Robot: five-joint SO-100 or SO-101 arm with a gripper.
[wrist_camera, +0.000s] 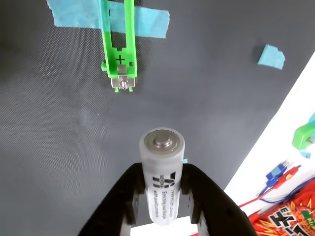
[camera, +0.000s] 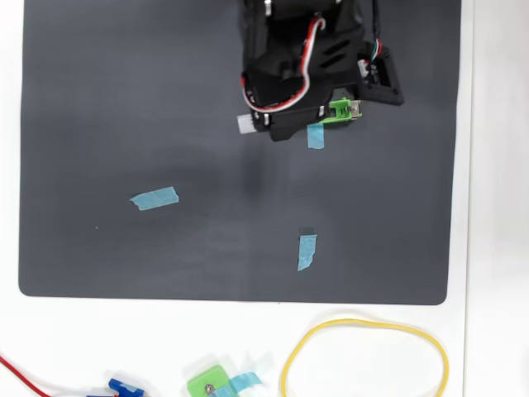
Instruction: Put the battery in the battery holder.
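In the wrist view my gripper [wrist_camera: 162, 194] is shut on the battery [wrist_camera: 161, 167], a white-silver cylinder with dark print, its metal cap pointing up toward the camera. It is held above the dark mat [wrist_camera: 59, 137]. The battery holder [wrist_camera: 119, 46], a narrow green frame with a plus mark and a silver metal end, lies ahead and a little to the left, apart from the battery, under a blue tape strip [wrist_camera: 147, 22]. In the overhead view the arm [camera: 302, 58] hides most of the holder; only its green end [camera: 339, 110] and the battery's white tip [camera: 245, 123] show.
Loose blue tape pieces lie on the mat [camera: 154, 198] [camera: 307, 251] [wrist_camera: 270, 56]. On the white table beyond the mat edge are a yellow loop [camera: 364, 364], a squarish green piece [camera: 207, 385], blue and red wires [wrist_camera: 278, 174] and a red packet [wrist_camera: 290, 216].
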